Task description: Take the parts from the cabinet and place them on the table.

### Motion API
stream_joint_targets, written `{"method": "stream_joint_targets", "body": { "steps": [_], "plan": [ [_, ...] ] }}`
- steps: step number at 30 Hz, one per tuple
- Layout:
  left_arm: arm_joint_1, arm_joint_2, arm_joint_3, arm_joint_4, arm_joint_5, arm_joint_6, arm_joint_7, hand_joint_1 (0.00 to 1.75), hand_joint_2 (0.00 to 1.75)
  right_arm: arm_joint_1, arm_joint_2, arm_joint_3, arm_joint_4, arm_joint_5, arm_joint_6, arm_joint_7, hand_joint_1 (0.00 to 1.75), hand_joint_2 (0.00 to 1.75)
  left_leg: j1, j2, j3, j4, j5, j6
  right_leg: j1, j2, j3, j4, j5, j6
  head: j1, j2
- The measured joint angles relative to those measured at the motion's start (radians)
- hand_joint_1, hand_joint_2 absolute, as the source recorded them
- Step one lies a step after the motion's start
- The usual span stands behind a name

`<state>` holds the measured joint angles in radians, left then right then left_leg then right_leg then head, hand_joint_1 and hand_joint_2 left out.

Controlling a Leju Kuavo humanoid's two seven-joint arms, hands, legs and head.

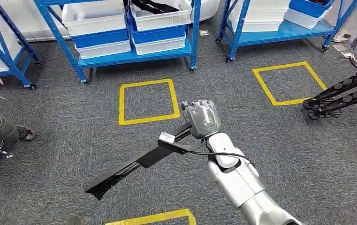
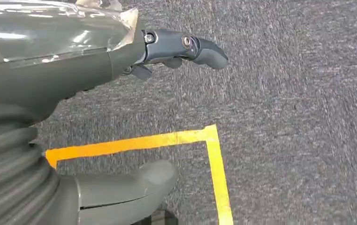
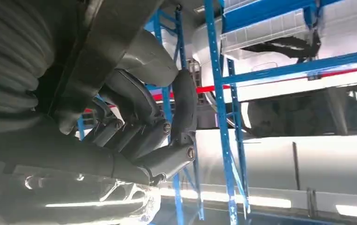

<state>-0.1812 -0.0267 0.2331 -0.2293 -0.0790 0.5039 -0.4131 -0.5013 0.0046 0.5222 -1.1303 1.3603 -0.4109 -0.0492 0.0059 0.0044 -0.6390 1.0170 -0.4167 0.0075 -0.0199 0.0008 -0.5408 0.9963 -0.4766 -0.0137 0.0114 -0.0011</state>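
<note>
Right robot hand (image 1: 202, 118) grips a long black part (image 1: 134, 166) at one end, its long axis slanting away from the blue rack (image 1: 134, 55); left robot hand (image 2: 120, 112) hangs open, holding nothing.

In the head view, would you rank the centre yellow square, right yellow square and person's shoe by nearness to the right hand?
1. Centre yellow square, beside the right hand.
2. Right yellow square, off right.
3. Person's shoe, far left.
</note>
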Motion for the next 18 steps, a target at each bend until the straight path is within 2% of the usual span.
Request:
{"method": "stream_joint_targets", "body": {
  "steps": [1, 3, 4, 5, 6, 7, 8, 9, 10, 11, 13, 14, 18],
  "plan": [
    [0.000, 0.000, 0.000, 0.000, -0.003, 0.000, 0.000, 0.00, 1.75, -0.003, 0.003, 0.000, 0.000, -0.004, 0.000, 0.000, 1.71, 1.75, 0.004, -0.001, -0.020, 0.053, -0.043, -0.008, 0.000, -0.001, -0.002, 0.000, 0.004, -0.009, -0.005, 0.000],
    [0.002, 0.001, 0.001, 0.000, -0.002, 0.000, 0.000, 0.00, 1.75, -0.003, 0.005, 0.000, 0.000, -0.013, -0.001, -0.001, 1.71, 1.75, 0.008, -0.002, -0.083, 0.206, -0.120, -0.021, 0.003, -0.001, -0.007, 0.001, 0.007, -0.012, -0.005, 0.000],
    [0.005, 0.001, 0.002, 0.000, -0.002, 0.000, 0.000, 0.00, 1.75, -0.002, 0.005, 0.000, 0.000, -0.019, -0.001, -0.003, 1.71, 1.75, 0.010, -0.002, -0.112, 0.273, -0.143, -0.026, 0.004, -0.001, -0.010, 0.002, 0.007, -0.012, -0.006, 0.000],
    [0.007, 0.001, 0.002, 0.000, -0.002, 0.000, 0.000, 0.00, 1.75, -0.002, 0.006, 0.000, 0.000, -0.028, -0.001, -0.006, 1.71, 1.75, 0.012, -0.002, -0.117, 0.288, -0.140, -0.027, 0.005, -0.001, -0.012, 0.002, 0.009, -0.015, -0.006, 0.000],
    [0.008, 0.001, 0.002, 0.000, -0.002, 0.000, 0.000, 0.00, 1.75, -0.002, 0.006, 0.000, 0.000, -0.040, -0.001, -0.010, 1.71, 1.75, 0.013, -0.002, -0.098, 0.256, -0.115, -0.026, 0.005, 0.000, -0.012, 0.003, 0.009, -0.015, -0.006, 0.000],
    [0.008, 0.002, 0.002, 0.000, -0.002, 0.000, 0.000, 0.00, 1.75, -0.002, 0.006, 0.000, 0.000, -0.050, -0.001, -0.014, 1.71, 1.75, 0.014, -0.002, -0.059, 0.189, -0.078, -0.023, 0.005, 0.000, -0.012, 0.004, 0.009, -0.015, -0.006, 0.000],
    [0.008, 0.002, 0.002, 0.000, -0.002, 0.000, 0.000, 0.00, 1.75, -0.003, 0.008, 0.000, 0.000, -0.058, -0.002, -0.017, 1.71, 1.75, 0.014, -0.002, -0.009, 0.099, -0.037, -0.018, 0.006, 0.001, -0.011, 0.004, 0.009, -0.014, -0.006, 0.000],
    [0.007, 0.003, 0.003, 0.000, -0.002, 0.001, 0.000, 0.00, 1.75, -0.003, 0.011, 0.000, -0.001, -0.064, -0.002, -0.018, 1.71, 1.75, 0.013, -0.006, 0.040, 0.002, -0.011, -0.009, 0.007, 0.002, -0.011, 0.004, 0.009, -0.014, -0.006, 0.000],
    [0.006, 0.005, 0.004, 0.000, -0.002, 0.002, 0.000, 0.00, 1.75, -0.005, 0.012, -0.001, -0.001, -0.068, -0.002, -0.018, 1.71, 1.75, 0.008, -0.008, 0.051, -0.010, -0.025, -0.003, 0.013, 0.002, -0.017, 0.004, 0.012, -0.008, -0.005, 0.000],
    [0.006, 0.005, 0.004, 0.000, -0.004, 0.002, 0.000, 0.00, 1.75, -0.007, 0.013, 0.000, -0.001, -0.069, -0.003, -0.018, 1.71, 1.75, 0.004, -0.007, 0.046, -0.015, -0.020, 0.002, 0.014, 0.002, -0.022, 0.004, 0.013, -0.005, -0.005, 0.000],
    [0.009, 0.004, 0.007, 0.000, -0.003, 0.005, 0.000, 0.00, 1.75, -0.007, 0.014, -0.001, -0.001, -0.070, -0.003, -0.018, 1.71, 1.75, 0.003, -0.006, 0.045, -0.021, -0.015, -0.006, 0.025, 0.002, -0.026, 0.009, 0.010, -0.005, -0.003, 0.000],
    [0.009, 0.004, 0.010, 0.000, -0.003, 0.005, 0.000, 0.00, 1.75, -0.008, 0.013, -0.001, -0.001, -0.071, -0.003, -0.018, 1.71, 1.75, -0.003, -0.007, 0.043, -0.021, -0.014, -0.005, 0.016, 0.001, -0.030, 0.008, 0.012, -0.002, -0.003, 0.000],
    [0.009, 0.005, 0.014, 0.000, -0.003, 0.006, 0.000, 0.00, 1.75, -0.008, 0.014, -0.001, -0.001, -0.071, -0.003, -0.019, 1.71, 1.75, -0.011, -0.008, 0.041, -0.020, -0.013, 0.003, 0.013, 0.000, -0.032, 0.005, 0.016, 0.005, -0.004, 0.000]
  ]
}}
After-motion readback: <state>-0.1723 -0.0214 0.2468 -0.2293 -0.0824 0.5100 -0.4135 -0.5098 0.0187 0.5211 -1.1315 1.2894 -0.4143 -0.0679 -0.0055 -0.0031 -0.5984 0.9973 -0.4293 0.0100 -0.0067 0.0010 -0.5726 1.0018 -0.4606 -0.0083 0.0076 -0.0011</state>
